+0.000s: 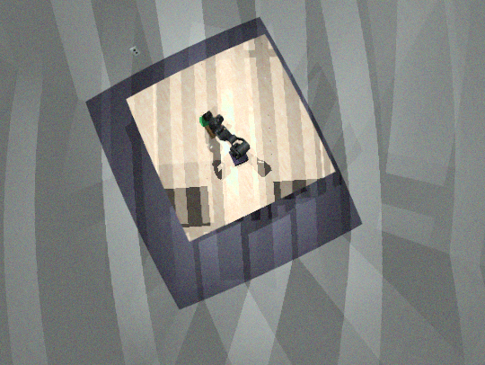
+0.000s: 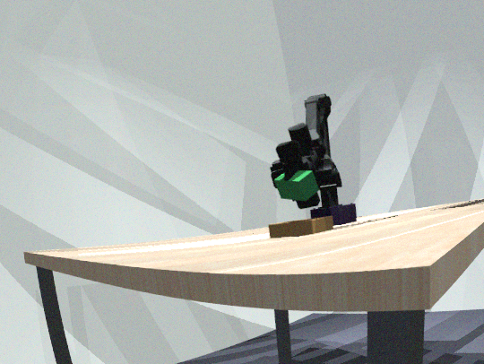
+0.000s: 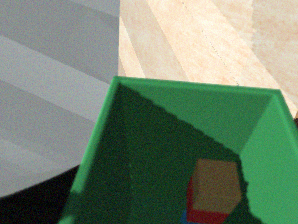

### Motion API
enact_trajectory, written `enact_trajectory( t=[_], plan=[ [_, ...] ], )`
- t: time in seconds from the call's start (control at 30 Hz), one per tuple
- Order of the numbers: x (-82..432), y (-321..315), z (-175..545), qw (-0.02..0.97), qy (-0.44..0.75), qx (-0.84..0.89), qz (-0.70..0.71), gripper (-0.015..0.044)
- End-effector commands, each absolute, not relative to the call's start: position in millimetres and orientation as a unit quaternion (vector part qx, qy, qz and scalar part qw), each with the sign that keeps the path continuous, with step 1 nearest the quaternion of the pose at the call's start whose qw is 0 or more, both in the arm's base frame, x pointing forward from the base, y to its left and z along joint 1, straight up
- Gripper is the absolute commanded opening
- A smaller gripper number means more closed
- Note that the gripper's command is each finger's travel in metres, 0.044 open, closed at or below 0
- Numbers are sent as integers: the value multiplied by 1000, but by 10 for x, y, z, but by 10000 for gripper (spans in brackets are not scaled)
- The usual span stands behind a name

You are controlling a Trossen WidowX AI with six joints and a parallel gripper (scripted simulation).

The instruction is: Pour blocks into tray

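Holding our tilted green cup (image 1: 203,120) (image 2: 298,186) (image 3: 196,107) between our gripper's (image 2: 293,181) fingers, above the brown tray (image 1: 210,131) (image 2: 301,227), blocks (image 3: 216,186) inside.

Blocks (image 3: 216,186) lie in the cup (image 1: 203,121) (image 2: 297,187) (image 3: 200,102), above the desk (image 1: 242,81) (image 2: 224,262) (image 3: 200,35); the tray (image 1: 210,131) (image 2: 291,229) sits on it, before the arm's base (image 1: 241,161) (image 2: 349,214).

Arm (image 1: 224,134) (image 2: 317,117), one, black: bent, elbow highest, forearm sloping down toward the hand. Hand (image 1: 206,119) (image 2: 298,184), one, two-fingered: raised well above the desk, rolled to a slant, fingers parted and clamped on a load. Finger pads were hidden.
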State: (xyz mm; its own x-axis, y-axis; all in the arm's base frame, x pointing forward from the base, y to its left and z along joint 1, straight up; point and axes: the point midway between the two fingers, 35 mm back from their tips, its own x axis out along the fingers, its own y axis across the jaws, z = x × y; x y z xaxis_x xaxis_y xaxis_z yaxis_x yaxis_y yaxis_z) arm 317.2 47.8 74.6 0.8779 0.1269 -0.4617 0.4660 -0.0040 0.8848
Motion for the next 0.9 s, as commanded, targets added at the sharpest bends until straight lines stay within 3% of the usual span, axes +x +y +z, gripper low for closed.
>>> enact_trajectory(
  t=[0.0, 0.87],
  plan=[
    [3180, 480, 751, 640, 205, 728, -135, 0],
    [3199, 488, 732, 410, 159, 878, -187, 0]
  ],
)
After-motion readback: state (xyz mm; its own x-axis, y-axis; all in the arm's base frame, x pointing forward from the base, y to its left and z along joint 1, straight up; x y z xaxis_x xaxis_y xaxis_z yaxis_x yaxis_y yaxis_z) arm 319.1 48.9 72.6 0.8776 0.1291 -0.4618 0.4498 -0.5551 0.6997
